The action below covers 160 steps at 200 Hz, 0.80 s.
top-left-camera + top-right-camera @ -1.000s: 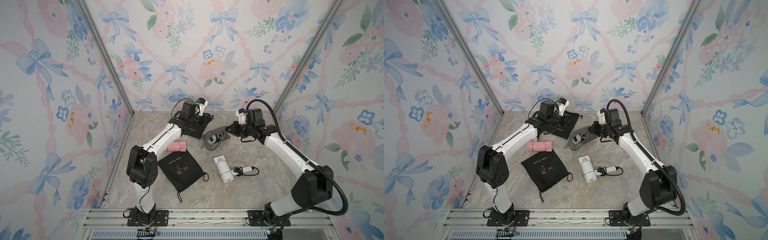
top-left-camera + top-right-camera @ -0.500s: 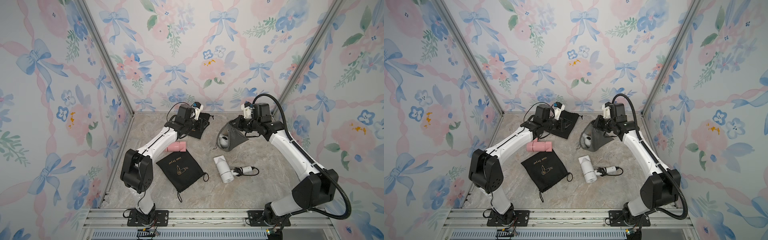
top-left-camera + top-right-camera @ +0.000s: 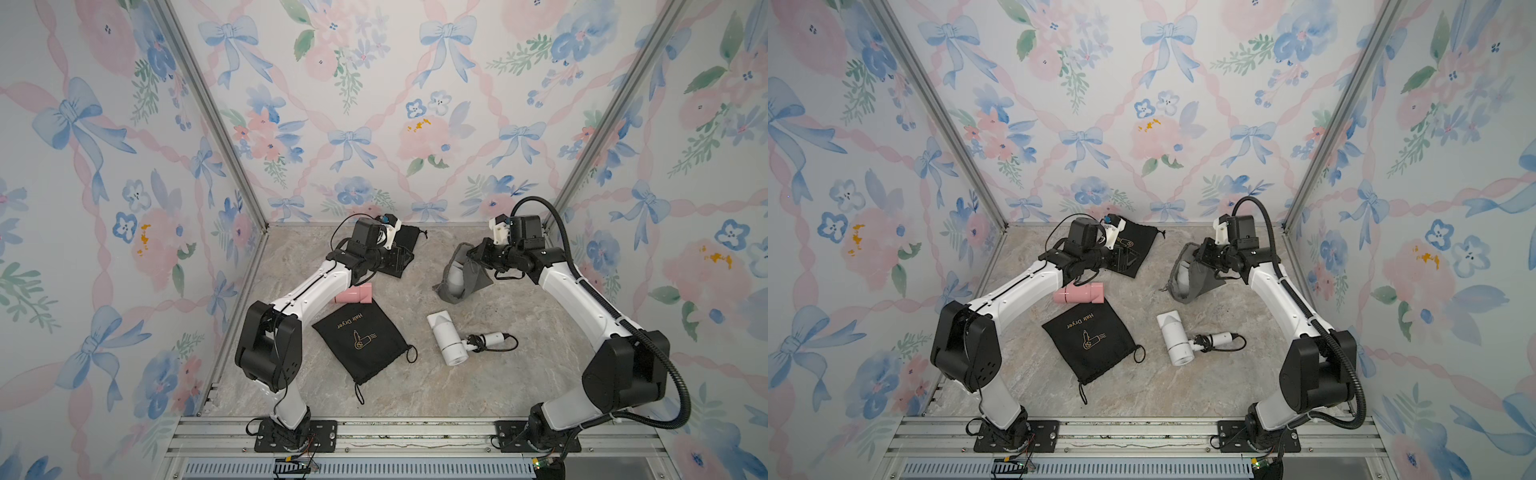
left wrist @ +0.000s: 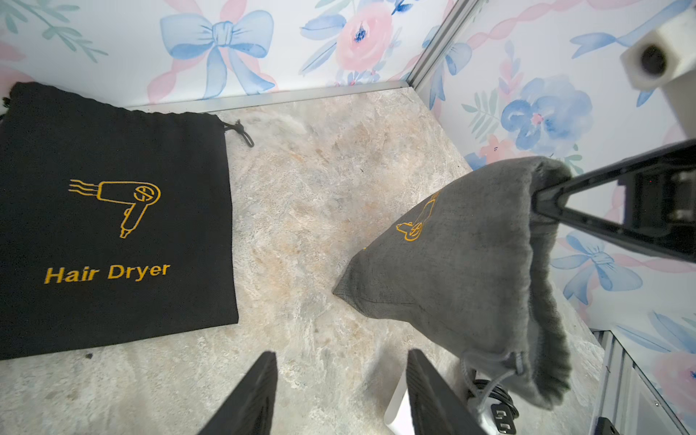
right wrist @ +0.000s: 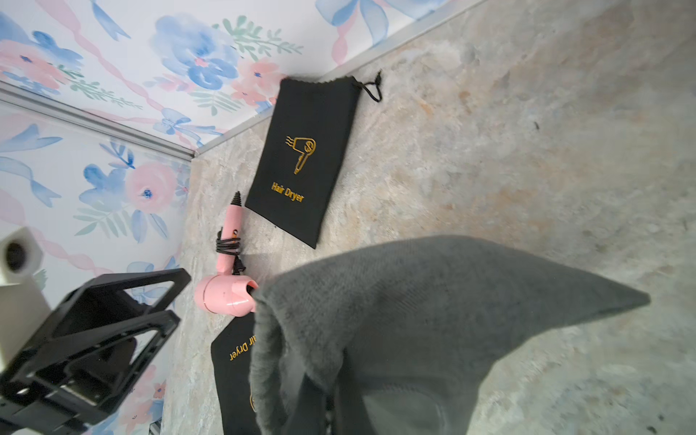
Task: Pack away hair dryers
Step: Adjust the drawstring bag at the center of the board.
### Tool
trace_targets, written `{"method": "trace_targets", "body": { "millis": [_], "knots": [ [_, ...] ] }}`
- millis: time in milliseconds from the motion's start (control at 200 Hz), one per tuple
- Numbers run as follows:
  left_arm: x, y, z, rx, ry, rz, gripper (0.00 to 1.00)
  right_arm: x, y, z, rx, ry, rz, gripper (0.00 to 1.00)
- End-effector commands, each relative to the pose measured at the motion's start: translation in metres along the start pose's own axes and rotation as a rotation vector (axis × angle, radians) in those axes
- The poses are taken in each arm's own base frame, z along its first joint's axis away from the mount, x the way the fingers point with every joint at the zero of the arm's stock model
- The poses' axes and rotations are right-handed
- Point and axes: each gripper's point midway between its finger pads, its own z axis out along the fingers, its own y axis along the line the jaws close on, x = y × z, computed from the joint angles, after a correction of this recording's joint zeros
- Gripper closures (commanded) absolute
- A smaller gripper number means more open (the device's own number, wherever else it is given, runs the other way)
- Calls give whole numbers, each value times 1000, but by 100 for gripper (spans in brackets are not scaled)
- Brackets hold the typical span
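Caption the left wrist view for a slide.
Open left gripper over the table beside a black pouch; right gripper holds up the grey pouch.

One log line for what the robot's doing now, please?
left hand: open, empty | right hand: shut on grey pouch | bagged white dryer: in pouch mouth | on table: pink dryer, loose white dryer

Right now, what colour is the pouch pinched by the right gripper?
Grey, with a gold dryer print; the pouch shows best in the left wrist view.

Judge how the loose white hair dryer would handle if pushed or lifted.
The white hair dryer has a round barrel, but its handle lies sideways, so a push probably pivots rather than rolls it. Smooth plastic may slip when pinched.
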Motion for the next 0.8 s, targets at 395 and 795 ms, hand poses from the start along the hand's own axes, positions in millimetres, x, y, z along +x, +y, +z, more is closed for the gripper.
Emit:
{"method": "trace_targets", "body": {
  "millis": [395, 795],
  "knots": [
    [5, -24, 1, 28, 8, 19, 41, 17, -25, 0, 59, 32, -63, 100],
    [37, -61, -14, 72, -15, 127, 34, 9, -24, -36, 39, -81, -166, 39]
  ]
}}
